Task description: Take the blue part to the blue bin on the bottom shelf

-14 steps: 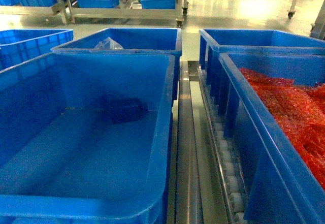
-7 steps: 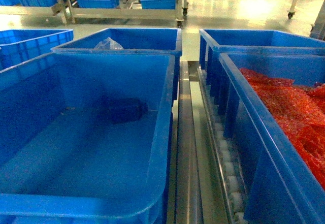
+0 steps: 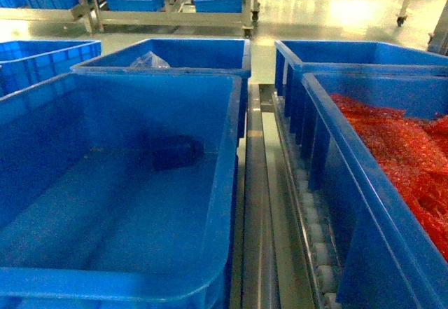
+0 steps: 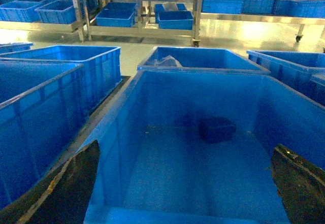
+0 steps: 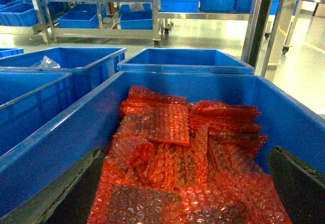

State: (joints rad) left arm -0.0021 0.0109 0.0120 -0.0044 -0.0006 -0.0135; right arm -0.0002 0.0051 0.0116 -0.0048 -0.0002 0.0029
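The blue part (image 3: 175,153) is a small dark navy block lying on the floor of the blue bin (image 3: 234,183), toward its far wall. The bin stands on the bottom shelf (image 3: 259,211), whose steel rail and white rollers (image 3: 318,253) show beside it. In the left wrist view the blue part (image 4: 216,130) lies ahead of my left gripper (image 4: 186,144). That gripper is open above the near end of the blue bin (image 4: 127,89) and holds nothing. My right gripper (image 5: 186,149) is open over a neighbouring crate. Neither gripper shows in the head view.
The crate to the right (image 3: 329,155) holds red bubble-wrap packets (image 5: 177,158). Behind the bin stands a crate with a clear plastic bag (image 3: 148,61). More blue crates (image 4: 61,61) flank the left side. Steel racks with crates (image 3: 168,1) stand across the floor.
The head view has shifted only very slightly. The blue part lies in the same spot in the bin.
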